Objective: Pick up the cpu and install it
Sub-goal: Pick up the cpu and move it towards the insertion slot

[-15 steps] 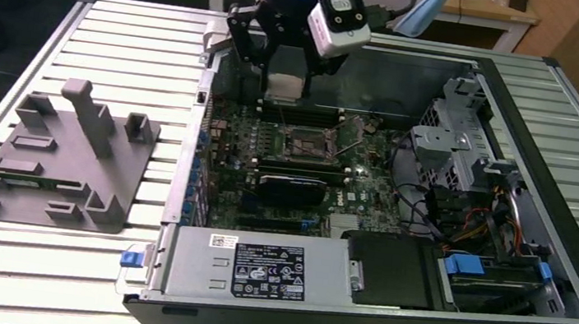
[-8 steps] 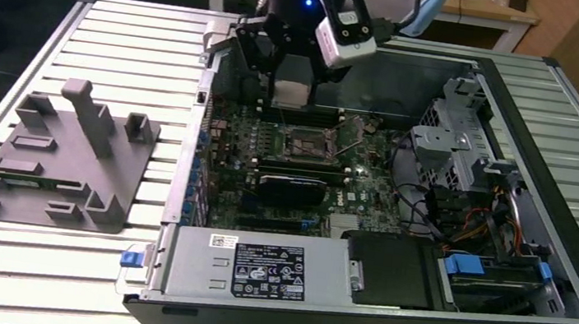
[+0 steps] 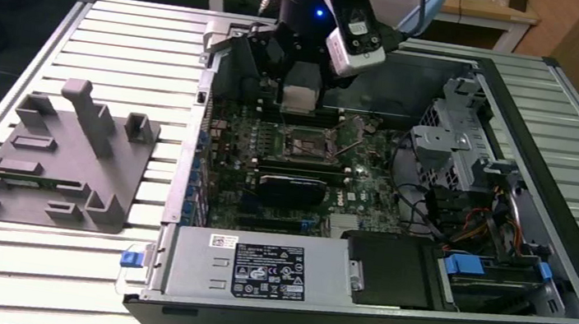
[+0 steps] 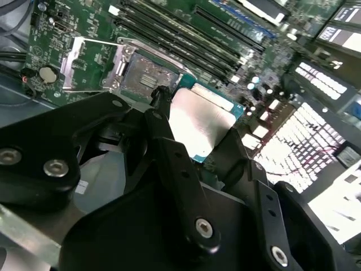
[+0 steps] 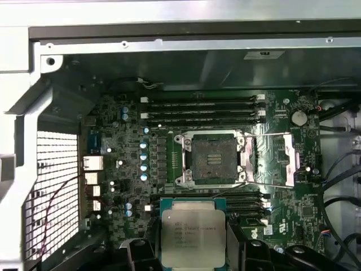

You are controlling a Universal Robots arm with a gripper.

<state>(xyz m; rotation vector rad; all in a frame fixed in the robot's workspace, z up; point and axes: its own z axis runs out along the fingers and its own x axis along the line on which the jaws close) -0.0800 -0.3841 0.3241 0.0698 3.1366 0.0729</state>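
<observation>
Exterior view
- Gripper [image 3: 298,102]: it hung over the open case [image 3: 561,112], its fingers closed narrow on the cpu [image 3: 297,96].
- Cpu: it was held in the air, metal top toward the camera. It appeared just past the socket [image 3: 303,145] on the far side and did not touch it.
- Socket: it lay on the motherboard [image 3: 358,189] and had no chip in it.
- Black block [image 3: 289,188]: it sat on the near side of the socket, just beside it.
- Grey fixture [image 3: 58,158]: it stood well apart from the socket, outside the case, at the exterior view's left.

Second wrist view
- Gripper [image 4: 203,148]: two black fingers [image 4: 169,144] pressed the cpu [image 4: 200,118] from two opposite edges.
- Cpu: it was tilted, near the socket [image 4: 148,76] but apart from it.
- Socket: its metal plate [image 4: 84,62] was folded open, and a coin battery [image 4: 47,73] lay beyond the plate.
- Memory slots [image 4: 186,39]: they ran beside the socket.

First wrist view
- Gripper [image 5: 193,251]: its fingers [image 5: 141,253] clamped the cpu [image 5: 193,231] on both sides.
- Cpu: it was level, printed top visible, near the socket [image 5: 214,160] and not in it.
- Socket: it was uncovered, with the plate [image 5: 272,161] swung to the side and slots [image 5: 203,107] beside it.
</observation>
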